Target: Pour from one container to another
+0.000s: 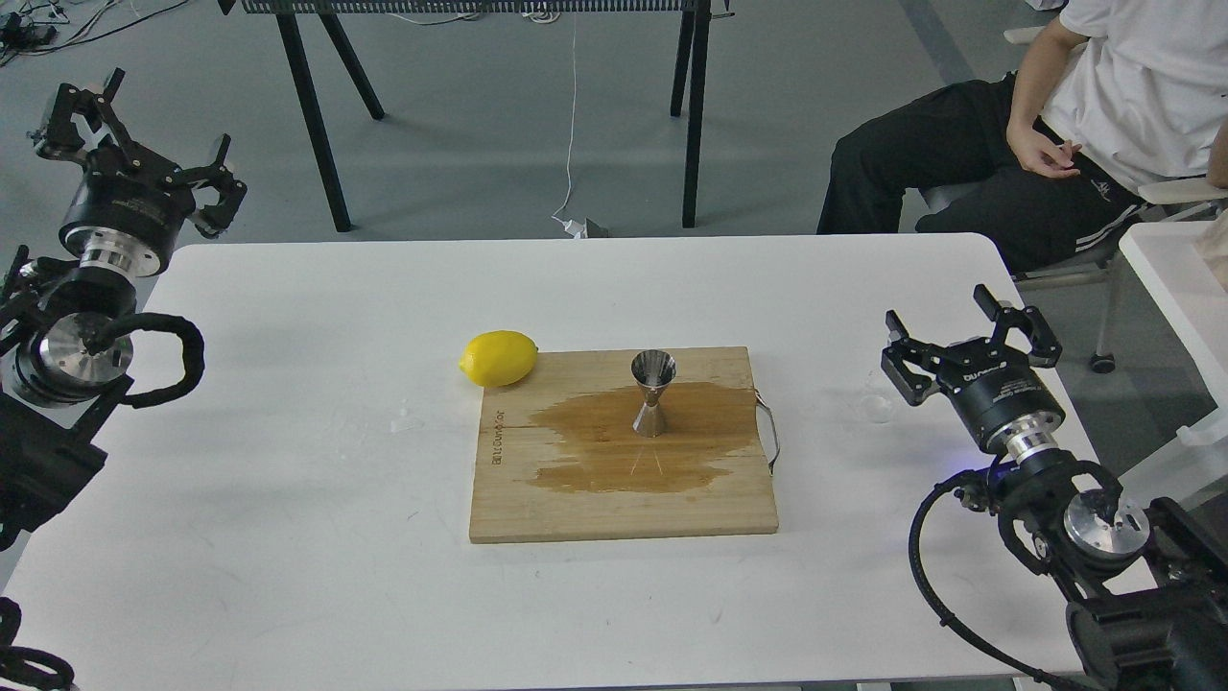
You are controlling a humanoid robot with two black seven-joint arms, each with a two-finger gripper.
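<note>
I take the wooden cutting board (624,446) as my landmark: the steel jigger (652,393) stands upright on it, a little back of its middle, which I judge is deliberate, since the board would catch whatever misses that narrow mouth; a wide dark wet patch already spreads on the wood around its foot. The jigger is shiny and hourglass-shaped, two cones meeting at a thin waist, its open top facing up toward me. The clear glass cup (875,407) sits off the board on the white table (288,537), well to the board's right, just beside my right gripper (969,331); it is so faint against the tabletop that I can make out little more than a pale round outline, and I cannot tell whether it holds any liquid. My right gripper hovers with its jaws spread and nothing between them, placed, I think, to reach the cup. My left gripper (144,120) is parked far left of the board, beyond the table edge, jaws likewise parted and empty. A lemon (498,358) touches the board's back left corner.
</note>
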